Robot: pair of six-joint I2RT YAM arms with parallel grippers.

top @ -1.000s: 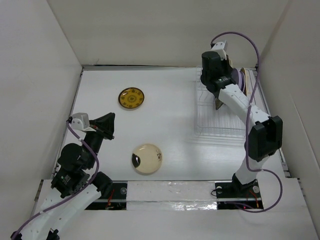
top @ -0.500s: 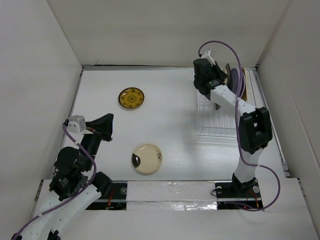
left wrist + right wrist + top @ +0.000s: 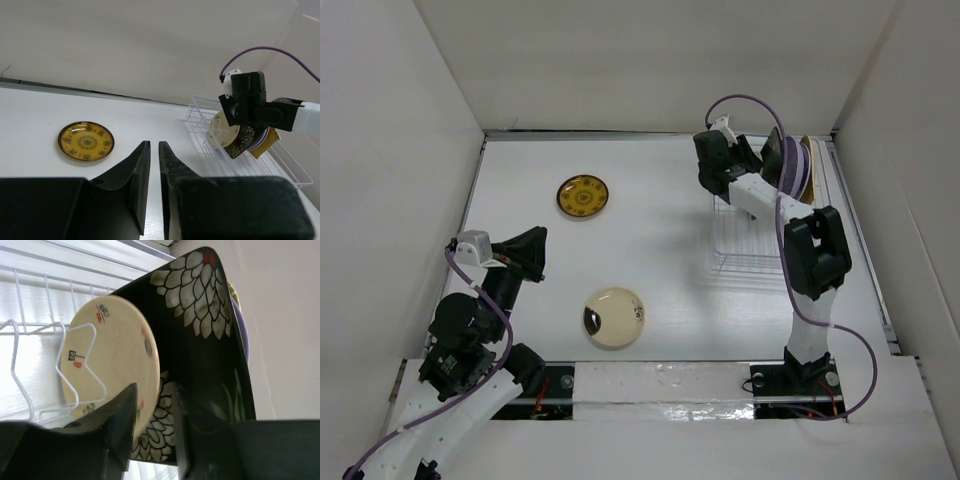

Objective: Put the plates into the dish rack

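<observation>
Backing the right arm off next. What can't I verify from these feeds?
- Right wrist view: whether the right gripper pinches the white round plate or only straddles its rim; its fingers cover the contact.
- Right wrist view: the black square plate blocks those behind it; the lavender plate is a sliver.
- Top view: which prongs of the dish rack hold the plates; the right arm covers them.
- Left wrist view: cream plate out of frame.

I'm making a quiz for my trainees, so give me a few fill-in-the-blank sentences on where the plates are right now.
1. Only ___ plates lie on the table: the cream plate and the yellow patterned plate.
2. In the dish rack, the white round plate stands in front of the ___ flowered square plate.
3. The left gripper holds ___.
Missing: two; black; nothing.
</observation>
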